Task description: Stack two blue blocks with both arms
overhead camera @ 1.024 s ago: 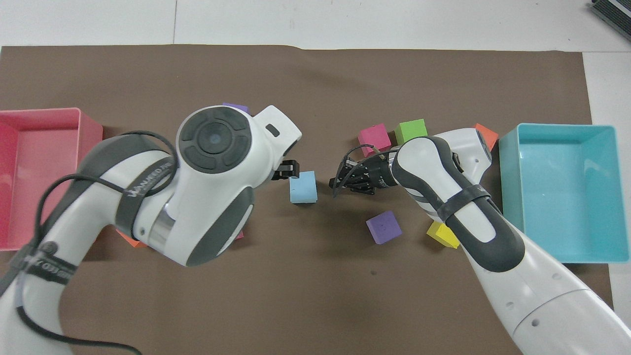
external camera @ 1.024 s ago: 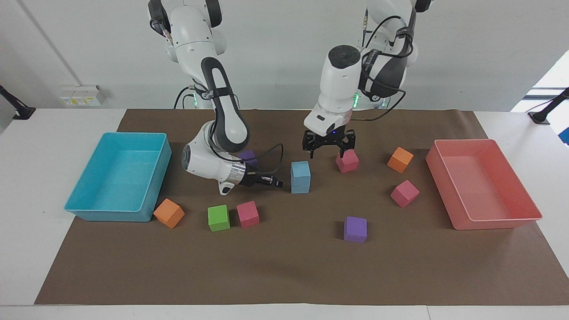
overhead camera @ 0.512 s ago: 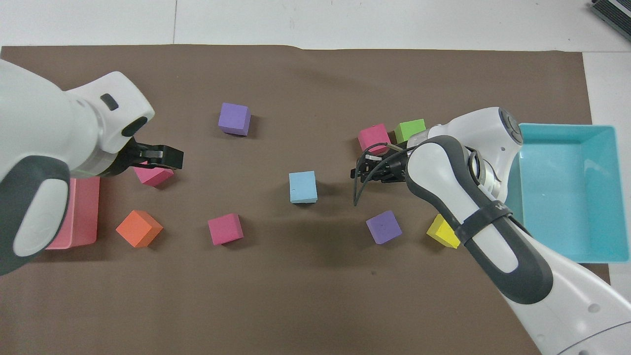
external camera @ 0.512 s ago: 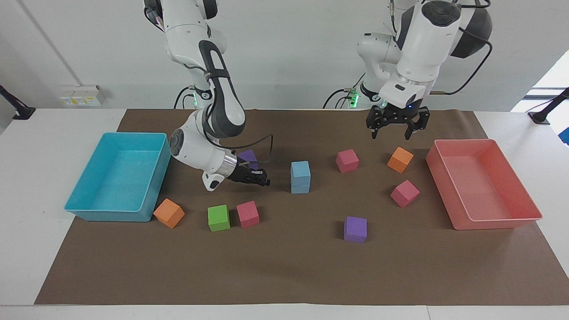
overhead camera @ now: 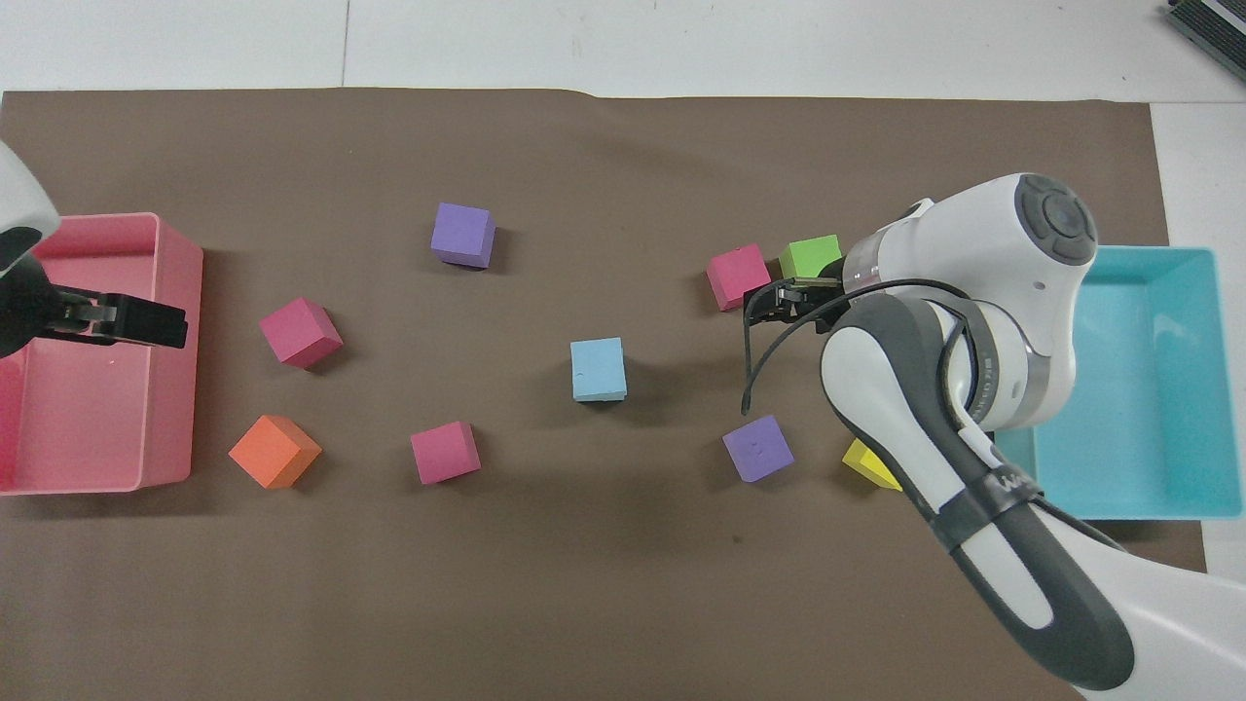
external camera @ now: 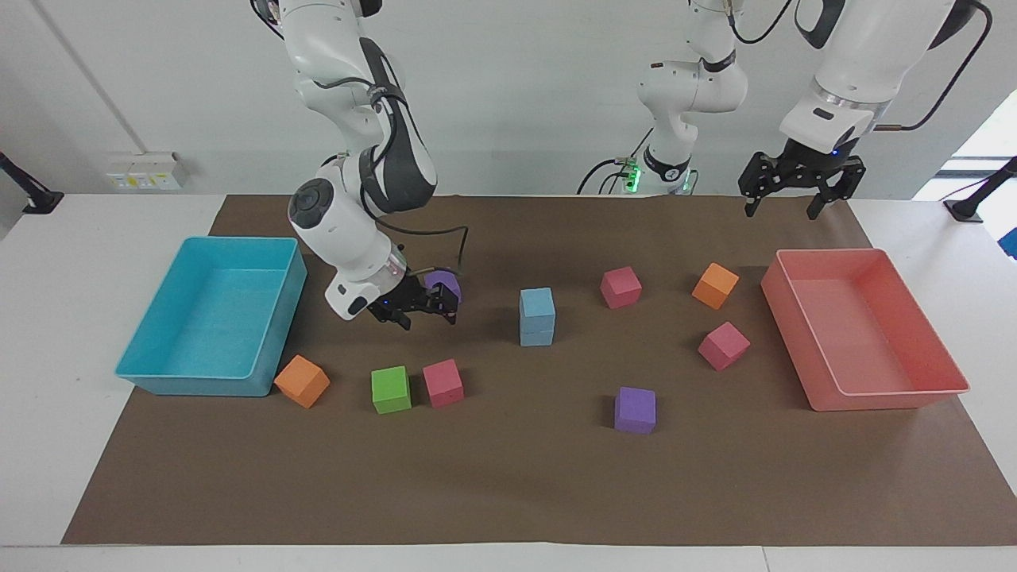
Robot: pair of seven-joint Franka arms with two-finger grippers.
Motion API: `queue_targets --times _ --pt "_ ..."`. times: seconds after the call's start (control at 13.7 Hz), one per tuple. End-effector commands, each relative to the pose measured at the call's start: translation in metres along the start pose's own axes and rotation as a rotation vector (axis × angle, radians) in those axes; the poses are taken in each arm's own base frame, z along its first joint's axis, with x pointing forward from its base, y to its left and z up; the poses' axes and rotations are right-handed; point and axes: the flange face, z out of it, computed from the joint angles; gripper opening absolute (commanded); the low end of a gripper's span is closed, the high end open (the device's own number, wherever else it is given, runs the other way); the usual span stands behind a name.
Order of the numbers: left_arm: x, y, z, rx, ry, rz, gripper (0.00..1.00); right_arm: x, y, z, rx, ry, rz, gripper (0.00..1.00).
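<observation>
**Two blue blocks stacked mid-mat, both arms drawn clear**

The two blue blocks (external camera: 537, 316) stand one on top of the other at the centre of the facing view, edges nearly flush, on a brown mat (external camera: 508, 485) that covers the white worktop (external camera: 48, 334). In the overhead view the stack (overhead camera: 598, 370) reads as a single sky-blue square at the middle of the frame. Nothing touches it.

The right pincer (external camera: 427, 316) hangs low over the mat at centre left of the facing view, well apart from the stack. Its fingers are spread wide and hold nothing. A purple cube (external camera: 439, 280) is partly hidden by it.

The left pincer (external camera: 783, 208) is raised at the upper right of the facing view. It too is spread wide and holds nothing. In the overhead view it sits over the pink tray (overhead camera: 175, 389) at the left edge of the frame.

Around the stack lie loose cubes in pink, orange, green and purple, and a yellow one partly under the right arm in the overhead view. A turquoise tray (external camera: 159, 373) sits at the left of the facing view.
</observation>
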Motion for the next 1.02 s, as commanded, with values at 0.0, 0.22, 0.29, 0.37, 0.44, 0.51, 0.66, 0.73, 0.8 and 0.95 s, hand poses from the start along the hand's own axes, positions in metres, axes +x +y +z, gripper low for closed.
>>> queue_targets --times 0.0,0.22,0.29,0.37,0.44,0.51,0.66,0.73,0.8,0.95 --pt "0.000 -0.006 -0.022 -0.020 -0.001 0.000 1.00 0.004 0.019 -0.039 -0.088 0.016 -0.024 1.00" --pt "-0.001 -0.012 -0.028 -0.026 -0.020 -0.011 1.00 0.006 0.029 -0.070 -0.152 0.021 -0.041 1.00" --pt "-0.002 -0.012 -0.027 -0.031 -0.029 -0.013 1.00 0.005 0.028 -0.081 -0.181 0.035 -0.059 1.00" --pt "-0.003 -0.012 -0.029 -0.037 -0.023 -0.014 1.00 0.001 0.030 -0.091 -0.202 0.032 -0.065 1.00" --pt "-0.004 -0.011 -0.030 -0.037 -0.018 -0.012 1.00 -0.004 0.033 -0.102 -0.210 0.028 -0.061 1.00" --pt "-0.004 -0.010 -0.029 -0.040 -0.024 -0.010 1.00 -0.009 0.038 -0.117 -0.211 0.037 -0.053 1.00" --pt "-0.006 -0.010 -0.028 -0.047 -0.027 -0.011 1.00 -0.019 0.052 -0.148 -0.209 0.050 -0.024 1.00" --pt "-0.007 -0.010 -0.026 -0.047 -0.032 -0.014 1.00 -0.024 0.058 -0.162 -0.208 0.060 -0.015 1.00" --pt "-0.007 -0.012 -0.024 -0.048 -0.035 -0.016 1.00 -0.030 0.063 -0.175 -0.209 0.063 -0.006 1.00" --pt "-0.004 -0.017 -0.024 -0.058 -0.033 -0.026 1.00 -0.039 0.069 -0.201 -0.207 0.081 0.010 1.00"
